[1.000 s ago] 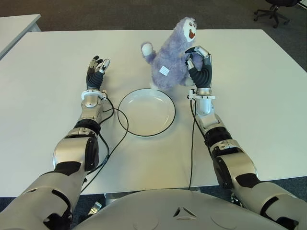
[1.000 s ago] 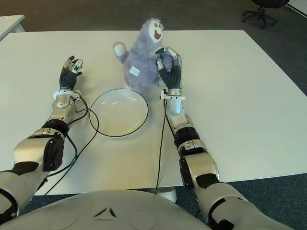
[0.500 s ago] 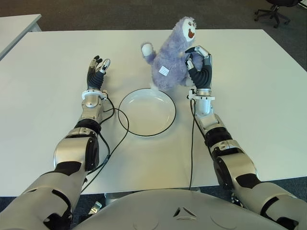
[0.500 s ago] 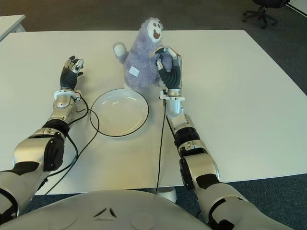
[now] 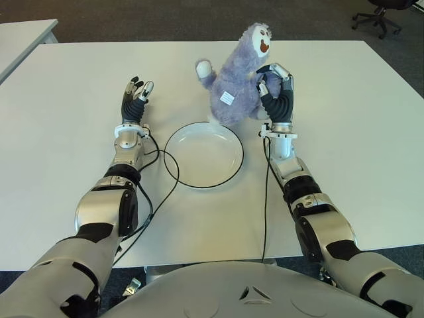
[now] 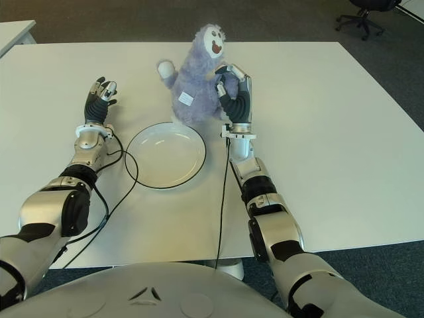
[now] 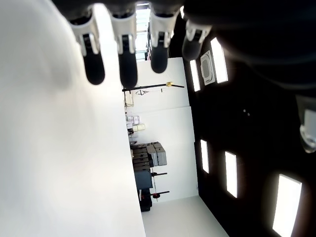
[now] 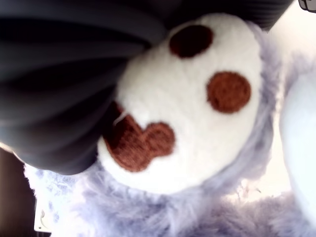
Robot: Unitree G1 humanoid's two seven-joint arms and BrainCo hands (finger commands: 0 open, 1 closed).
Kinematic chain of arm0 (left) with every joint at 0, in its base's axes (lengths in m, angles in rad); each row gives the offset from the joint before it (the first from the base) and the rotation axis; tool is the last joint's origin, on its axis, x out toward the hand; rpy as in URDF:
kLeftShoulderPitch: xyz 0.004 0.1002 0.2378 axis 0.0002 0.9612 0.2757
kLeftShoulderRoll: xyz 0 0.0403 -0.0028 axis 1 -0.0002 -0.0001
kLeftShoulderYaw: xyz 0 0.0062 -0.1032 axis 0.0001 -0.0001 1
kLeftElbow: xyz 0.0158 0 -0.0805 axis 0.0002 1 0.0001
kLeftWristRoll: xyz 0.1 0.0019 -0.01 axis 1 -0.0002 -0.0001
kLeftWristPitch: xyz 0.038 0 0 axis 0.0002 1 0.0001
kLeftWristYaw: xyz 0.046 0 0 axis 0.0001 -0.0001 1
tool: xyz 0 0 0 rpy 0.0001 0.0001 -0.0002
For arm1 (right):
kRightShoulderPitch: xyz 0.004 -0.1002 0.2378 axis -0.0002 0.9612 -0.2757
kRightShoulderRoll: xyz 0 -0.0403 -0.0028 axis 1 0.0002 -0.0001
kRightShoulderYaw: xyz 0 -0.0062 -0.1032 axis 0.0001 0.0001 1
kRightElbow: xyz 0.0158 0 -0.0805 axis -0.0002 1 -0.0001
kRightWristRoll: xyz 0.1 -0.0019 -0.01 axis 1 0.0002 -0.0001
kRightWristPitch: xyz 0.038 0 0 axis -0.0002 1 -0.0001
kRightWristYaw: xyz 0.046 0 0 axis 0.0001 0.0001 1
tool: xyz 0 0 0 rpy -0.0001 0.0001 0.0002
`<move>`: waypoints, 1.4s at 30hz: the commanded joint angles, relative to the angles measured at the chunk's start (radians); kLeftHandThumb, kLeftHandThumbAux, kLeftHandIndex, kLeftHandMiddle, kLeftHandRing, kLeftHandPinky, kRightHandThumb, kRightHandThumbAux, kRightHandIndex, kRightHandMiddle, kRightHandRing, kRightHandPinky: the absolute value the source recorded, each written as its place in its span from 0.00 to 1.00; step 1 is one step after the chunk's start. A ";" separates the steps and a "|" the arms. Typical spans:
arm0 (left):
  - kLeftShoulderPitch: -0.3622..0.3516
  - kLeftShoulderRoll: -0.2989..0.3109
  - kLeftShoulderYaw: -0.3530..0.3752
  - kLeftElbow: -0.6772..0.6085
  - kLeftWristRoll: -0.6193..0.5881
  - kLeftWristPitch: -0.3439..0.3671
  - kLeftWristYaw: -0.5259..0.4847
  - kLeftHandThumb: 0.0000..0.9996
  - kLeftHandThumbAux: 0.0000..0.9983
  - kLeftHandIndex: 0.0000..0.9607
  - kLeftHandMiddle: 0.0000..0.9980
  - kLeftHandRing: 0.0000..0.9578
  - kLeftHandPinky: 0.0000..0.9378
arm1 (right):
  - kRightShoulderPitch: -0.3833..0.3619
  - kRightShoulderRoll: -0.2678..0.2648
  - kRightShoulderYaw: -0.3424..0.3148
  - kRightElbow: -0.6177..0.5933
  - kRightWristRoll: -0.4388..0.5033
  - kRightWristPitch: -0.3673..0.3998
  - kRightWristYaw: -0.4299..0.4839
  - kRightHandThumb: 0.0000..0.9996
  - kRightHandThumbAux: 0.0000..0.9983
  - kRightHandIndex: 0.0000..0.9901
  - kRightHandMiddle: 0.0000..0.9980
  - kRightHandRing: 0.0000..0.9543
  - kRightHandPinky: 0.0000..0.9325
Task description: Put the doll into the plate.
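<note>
A purple plush doll (image 5: 233, 86) with a white face sits upright on the white table (image 5: 344, 119), just behind the white plate (image 5: 203, 155) with a dark rim. My right hand (image 5: 273, 81) is pressed against the doll's right side, its fingers curled into the fur. The right wrist view is filled by the doll's face (image 8: 192, 108) close up. My left hand (image 5: 134, 93) stands to the left of the plate, fingers (image 7: 94, 59) straight and holding nothing. The plate holds nothing.
A black cable (image 5: 159, 192) loops on the table beside the plate's left rim. Another cable (image 5: 265, 199) runs along my right forearm. An office chair (image 5: 379, 14) stands on the floor past the far right corner. A second table (image 5: 20, 36) shows at far left.
</note>
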State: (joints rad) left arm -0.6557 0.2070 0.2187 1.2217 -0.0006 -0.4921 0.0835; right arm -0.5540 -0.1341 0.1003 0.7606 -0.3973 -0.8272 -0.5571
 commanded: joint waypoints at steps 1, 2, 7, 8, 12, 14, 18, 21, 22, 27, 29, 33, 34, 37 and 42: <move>0.073 -0.041 -0.001 0.055 -0.005 0.043 0.003 0.00 0.40 0.00 0.13 0.18 0.21 | 0.063 0.005 0.002 0.041 -0.013 0.003 -0.014 0.71 0.71 0.44 0.77 0.85 0.90; 0.073 -0.042 -0.002 0.055 -0.005 0.043 0.004 0.00 0.40 0.00 0.12 0.18 0.22 | 0.063 0.005 0.002 0.040 -0.012 0.004 -0.014 0.71 0.71 0.44 0.77 0.86 0.91; 0.074 -0.043 -0.001 0.054 -0.005 0.042 0.003 0.00 0.40 0.00 0.12 0.17 0.21 | 0.057 0.003 0.002 0.033 -0.014 0.014 -0.014 0.71 0.71 0.44 0.77 0.86 0.91; 0.074 -0.043 -0.001 0.054 -0.006 0.042 0.003 0.00 0.40 0.00 0.11 0.16 0.19 | 0.056 0.003 0.002 0.032 -0.014 0.016 -0.015 0.71 0.71 0.44 0.77 0.86 0.91; 0.072 -0.043 0.001 0.055 -0.007 0.047 0.002 0.00 0.40 0.00 0.10 0.15 0.19 | 0.046 0.004 0.000 0.025 -0.012 0.026 -0.010 0.71 0.71 0.44 0.76 0.85 0.90; 0.071 -0.043 0.001 0.056 -0.007 0.049 0.002 0.00 0.41 0.00 0.10 0.15 0.21 | 0.043 0.004 0.000 0.023 -0.010 0.029 -0.007 0.71 0.72 0.44 0.76 0.84 0.88; 0.069 -0.042 0.002 0.058 -0.006 0.052 0.006 0.00 0.41 0.00 0.10 0.16 0.22 | 0.036 0.003 -0.002 0.020 -0.004 0.037 -0.001 0.71 0.72 0.44 0.75 0.84 0.88; 0.070 -0.042 0.002 0.058 -0.006 0.049 0.006 0.00 0.40 0.00 0.10 0.16 0.23 | 0.027 0.001 -0.003 0.016 -0.006 0.048 -0.003 0.71 0.72 0.44 0.75 0.83 0.87; 0.070 -0.042 0.002 0.058 -0.007 0.049 0.005 0.00 0.40 0.00 0.10 0.16 0.23 | 0.021 0.000 -0.005 0.013 -0.006 0.052 -0.004 0.71 0.72 0.44 0.75 0.84 0.88; 0.070 -0.041 0.003 0.058 -0.008 0.048 0.002 0.00 0.40 0.00 0.10 0.16 0.23 | 0.007 -0.003 -0.010 0.004 -0.004 0.056 -0.006 0.71 0.72 0.44 0.76 0.84 0.89; 0.070 -0.041 0.003 0.059 -0.008 0.048 0.001 0.00 0.41 0.00 0.11 0.17 0.23 | -0.002 -0.005 -0.013 0.003 -0.003 0.049 -0.010 0.71 0.71 0.44 0.77 0.85 0.89; 0.069 -0.039 0.005 0.060 -0.009 0.049 0.000 0.00 0.41 0.00 0.12 0.17 0.23 | -0.016 -0.009 -0.017 0.004 -0.014 0.042 -0.032 0.71 0.71 0.44 0.77 0.85 0.88; 0.069 -0.039 0.005 0.060 -0.009 0.049 0.000 0.00 0.41 0.00 0.12 0.17 0.23 | -0.018 -0.009 -0.017 0.004 -0.017 0.042 -0.036 0.71 0.71 0.44 0.77 0.85 0.88; 0.068 -0.038 0.005 0.060 -0.008 0.050 0.004 0.00 0.40 0.00 0.13 0.18 0.21 | -0.023 -0.011 -0.019 -0.001 -0.023 0.049 -0.048 0.71 0.71 0.44 0.78 0.84 0.87; 0.066 -0.037 0.004 0.060 -0.006 0.049 0.005 0.00 0.40 0.00 0.13 0.18 0.22 | -0.034 -0.011 -0.024 -0.009 -0.028 0.064 -0.063 0.71 0.71 0.44 0.78 0.84 0.86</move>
State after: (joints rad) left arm -0.6618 0.2042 0.2220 1.2217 -0.0011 -0.4918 0.0838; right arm -0.5738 -0.1424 0.0849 0.7507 -0.4144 -0.7829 -0.6038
